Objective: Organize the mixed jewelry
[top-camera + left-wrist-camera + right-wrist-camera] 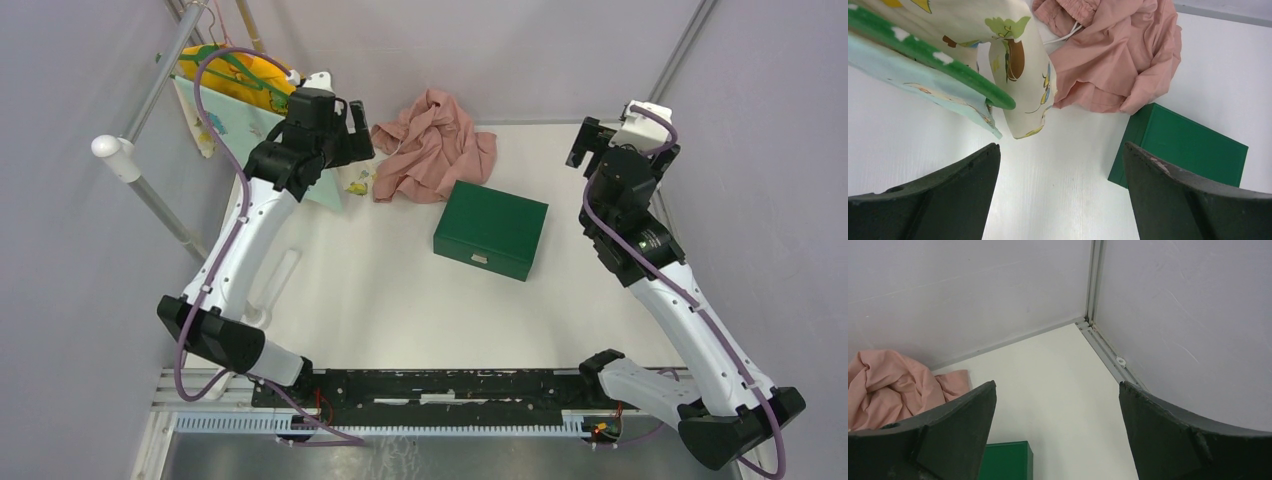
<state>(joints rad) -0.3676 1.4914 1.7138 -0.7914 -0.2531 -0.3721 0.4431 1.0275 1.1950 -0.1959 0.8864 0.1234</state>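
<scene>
Green and shut, the box (490,228) lies just right of the table's (400,300) centre. No jewelry shows in any view; it is probably inside. Approach the pale clasp (479,259) squarely and steady the box with your other arm. Your left gripper (360,135) hangs at eleven o'clock beside the printed garment (222,122), your right gripper (586,142) raised at one o'clock. Both are spread wide, holding nothing.
</scene>
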